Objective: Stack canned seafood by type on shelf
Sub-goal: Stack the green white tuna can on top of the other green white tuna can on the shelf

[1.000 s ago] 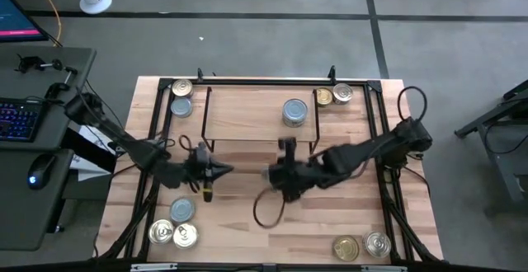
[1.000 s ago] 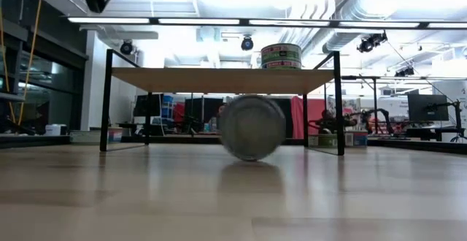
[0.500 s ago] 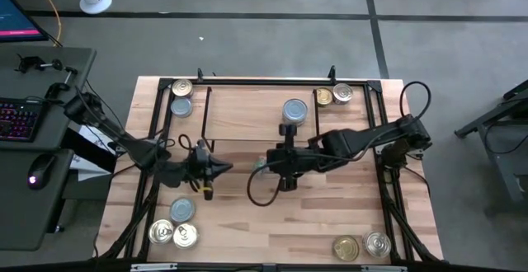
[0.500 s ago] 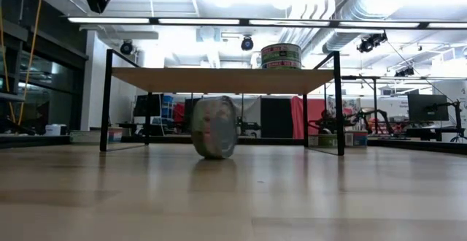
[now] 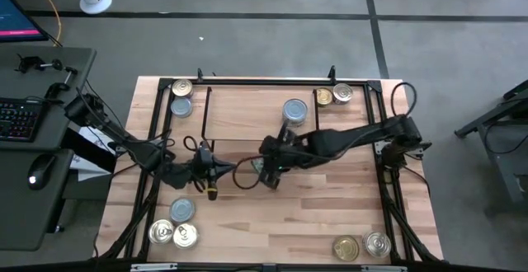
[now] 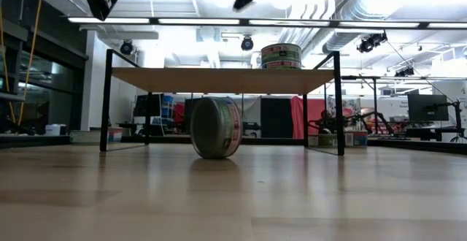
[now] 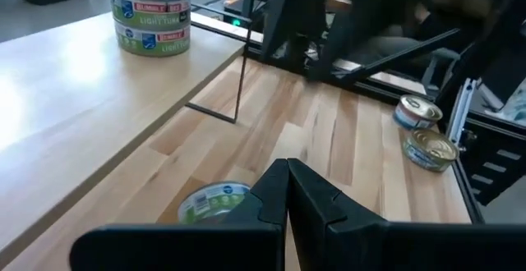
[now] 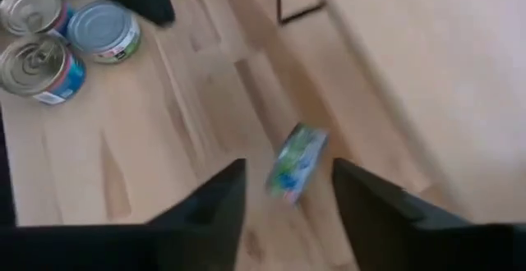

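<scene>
Shelf [image 5: 247, 115] sits upper centre of the high view, carrying one stack [image 5: 294, 111] of two pale-blue-topped tins at its right end; in the left wrist view the stack [image 7: 151, 16] shows green and blue "LIGHT TUNA" labels, upper left of frame. No bins or trays in sight.

A loose tin [image 6: 216, 127] stands on its edge on the table, just in front of the shelf, centre of the low view. Its round axis runs level, flat faces pointing sideways across the frame, green and white label band facing the camera. In the right wrist view the same tin [image 8: 295, 162] is centre frame, tilted on edge and blurred.

Right gripper [image 5: 266, 171] is mid-frame in the high view, over that tin, fingers [image 8: 215, 197] spread apart with nothing between them, tin clear of both.

Left gripper [image 5: 216, 171] is left of centre, fingers pressed together, empty.

Other tins: two upper left [image 5: 181, 96], three lower left [image 5: 174, 226], two upper right [image 5: 333, 96], two lower right [image 5: 361, 246], all lying flat with tops up, gold, silver or pale blue.
</scene>
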{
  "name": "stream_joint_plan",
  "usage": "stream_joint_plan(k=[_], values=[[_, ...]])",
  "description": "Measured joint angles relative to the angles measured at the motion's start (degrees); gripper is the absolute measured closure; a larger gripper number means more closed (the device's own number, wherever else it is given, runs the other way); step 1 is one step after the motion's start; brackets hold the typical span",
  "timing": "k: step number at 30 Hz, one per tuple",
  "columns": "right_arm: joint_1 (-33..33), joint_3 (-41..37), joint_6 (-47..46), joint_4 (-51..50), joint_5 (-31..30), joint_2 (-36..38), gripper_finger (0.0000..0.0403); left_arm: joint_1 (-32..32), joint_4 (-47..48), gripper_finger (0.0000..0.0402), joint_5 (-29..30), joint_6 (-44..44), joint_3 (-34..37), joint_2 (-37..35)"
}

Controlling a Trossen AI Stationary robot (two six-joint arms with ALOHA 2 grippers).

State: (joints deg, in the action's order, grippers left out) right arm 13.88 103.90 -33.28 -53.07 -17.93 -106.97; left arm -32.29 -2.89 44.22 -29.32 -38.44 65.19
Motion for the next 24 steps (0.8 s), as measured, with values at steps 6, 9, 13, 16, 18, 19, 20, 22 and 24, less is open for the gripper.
stream_joint_plan(k=[6,9,13,16,18,19,20,22,24], values=[[0.0,-4.9,-4.3,7.4,1.5,-6.3,0.0129,0.1,0.0,0.0401,-3.5,0.0,0.0,0.0],[0.0,-3.9,-7.1,7.2,-4.7,-10.2,0.0112,0.1,0.0,0.0402,-3.7,0.0,0.0,0.0],[0.0,-1.7,-12.9,4.6,-11.0,-15.0,0.0109,0.1,0.0,0.0401,-5.3,0.0,0.0,0.0],[-0.1,-0.6,-14.5,4.8,-12.6,-17.6,0.0109,0.1,0.0,0.0401,-6.8,0.5,0.0,0.0],[-0.3,-0.4,-14.8,5.1,-13.5,-19.1,0.0109,0.1,0.1,0.0402,-7.9,1.2,0.0,0.0],[-0.4,-0.3,-14.7,5.1,-14.1,-19.9,0.0109,0.1,0.1,0.0401,-8.0,1.4,0.0,0.0],[-0.5,-0.2,-14.7,5.1,-15.2,-20.6,0.0109,0.1,0.1,0.0401,-8.0,1.4,0.0,0.0],[-0.8,-0.2,-15.2,5.1,-16.4,-21.6,0.0109,0.1,0.2,0.0401,-8.0,1.4,0.0,0.0],[-1.3,-0.1,-16.0,5.7,-16.6,-22.4,0.0109,0.0,0.3,0.0401,-8.0,1.4,0.0,0.0]])
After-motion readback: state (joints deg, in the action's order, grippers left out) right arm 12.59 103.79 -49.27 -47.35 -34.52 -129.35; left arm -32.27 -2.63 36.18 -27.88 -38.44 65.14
